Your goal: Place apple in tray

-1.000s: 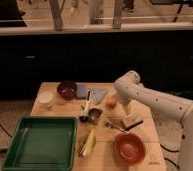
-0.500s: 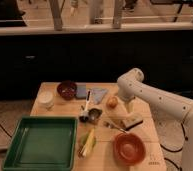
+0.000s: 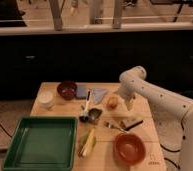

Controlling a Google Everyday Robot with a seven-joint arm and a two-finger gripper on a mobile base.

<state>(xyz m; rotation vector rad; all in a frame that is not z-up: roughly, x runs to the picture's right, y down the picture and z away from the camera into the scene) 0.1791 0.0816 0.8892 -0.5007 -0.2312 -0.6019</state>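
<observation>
A pale wooden table [image 3: 140,135] is seen standing on a speckled floor, with a dark, low wall behind it and a bright strip of glazing and upright posts above that. The table is crowded with small things.

The gripper [image 3: 127,103] is held low over the far right part of the table, at the end of a white arm [image 3: 155,95] that reaches in from the right and bends down at an elbow. Whether it is parted or closed cannot be made out.

The apple [image 3: 112,102] is found on the tabletop just to the left of the gripper, close beside it; contact cannot be judged. It is seen as a round yellow-orange shape, so no long axis can be given, and no stem can be made out to show which way it points.

The tray [image 3: 40,119] is laid flat at the near left corner, well apart from the gripper, to its left and nearer the camera. Its sides are lined up with the table's edges, and nothing is seen inside it.

Farther left of the gripper a dark bowl [image 3: 66,90] and a white cup [image 3: 46,99] are placed. Nearer the camera an orange bowl [image 3: 129,148] is set, with a corn cob [image 3: 88,142] between it and the tray, lying roughly front to back.
</observation>
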